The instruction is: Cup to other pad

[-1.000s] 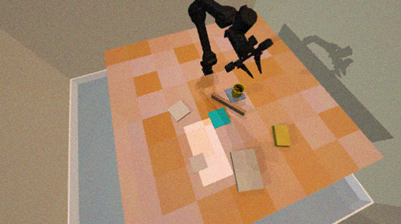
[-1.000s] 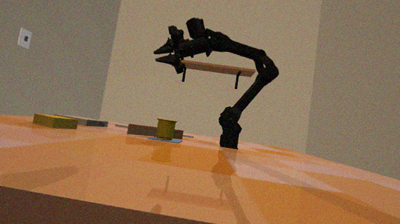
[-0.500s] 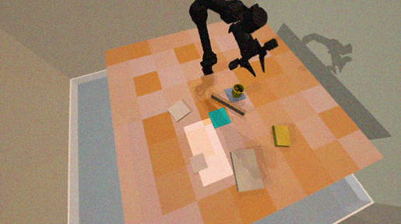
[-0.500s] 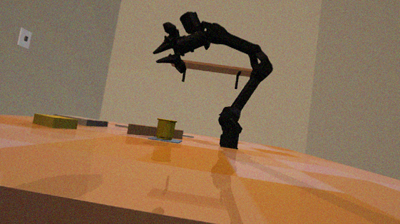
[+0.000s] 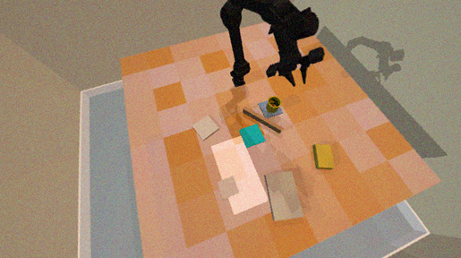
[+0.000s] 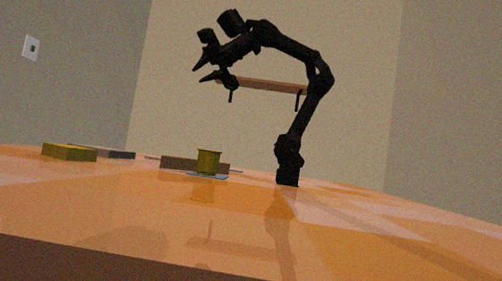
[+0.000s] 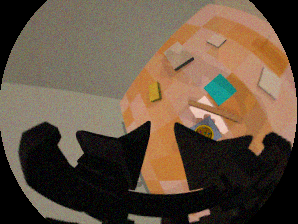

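Tool [image 5: 299, 84] [image 6: 196, 76] [image 7: 162, 124] hangs high over the tabletop [image 5: 341, 181] [image 6: 244, 230] [image 7: 165, 165], its two pointed fingers parted by a modest gap, well short of fully open, with nothing held between them. In the exterior view the fingertips point down and outward, away from the arm's foot.

The cup [image 5: 274, 103] [image 6: 208, 162] [image 7: 204, 129], yellow, stands upright well below the tool, clear of both fingers. It sits on a blue-grey pad [image 5: 266, 109] [image 6: 222, 177] [image 7: 214, 126]. From the exterior, its rim is far lower than the fingertips and a little toward the arm's foot from them. In the wrist view it shows beyond the fingers, off to the right of the gap and just above the right-hand finger in the picture. Marbles seem to lie inside, though they are too small to count.

A long brown bar [image 5: 261, 121] [image 6: 177, 163] [image 7: 215, 110] lies close beside the cup's pad, between it and the teal pad [image 5: 252, 136] [image 7: 220, 89]. The cup stands apart from the teal pad. Farther off lies a yellow block [image 5: 323, 156] [image 6: 70, 152] [image 7: 154, 92], well apart from the cup.
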Action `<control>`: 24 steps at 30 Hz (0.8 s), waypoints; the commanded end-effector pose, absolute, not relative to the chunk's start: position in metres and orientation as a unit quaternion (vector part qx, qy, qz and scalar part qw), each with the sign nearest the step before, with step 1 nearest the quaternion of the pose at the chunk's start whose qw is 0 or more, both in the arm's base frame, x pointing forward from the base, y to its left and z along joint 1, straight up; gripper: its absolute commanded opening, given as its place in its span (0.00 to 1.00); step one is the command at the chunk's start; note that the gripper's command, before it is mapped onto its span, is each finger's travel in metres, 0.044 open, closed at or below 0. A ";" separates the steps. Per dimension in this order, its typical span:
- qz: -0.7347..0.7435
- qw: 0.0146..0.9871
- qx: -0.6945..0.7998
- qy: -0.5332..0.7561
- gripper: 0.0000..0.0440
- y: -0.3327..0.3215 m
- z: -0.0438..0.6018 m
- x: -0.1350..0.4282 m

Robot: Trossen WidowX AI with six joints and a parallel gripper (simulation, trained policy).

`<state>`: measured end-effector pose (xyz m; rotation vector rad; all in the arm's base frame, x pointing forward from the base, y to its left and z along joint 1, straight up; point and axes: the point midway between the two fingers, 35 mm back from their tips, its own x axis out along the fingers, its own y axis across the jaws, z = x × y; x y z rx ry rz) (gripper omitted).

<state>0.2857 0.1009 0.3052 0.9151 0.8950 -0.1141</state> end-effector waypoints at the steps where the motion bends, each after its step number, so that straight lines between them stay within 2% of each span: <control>1: -0.078 0.776 0.441 0.444 0.37 0.107 0.299 0.285; 16: -0.171 0.712 0.454 0.508 0.33 0.112 0.275 0.274; 24: -0.225 0.683 0.442 0.536 0.36 0.108 0.255 0.269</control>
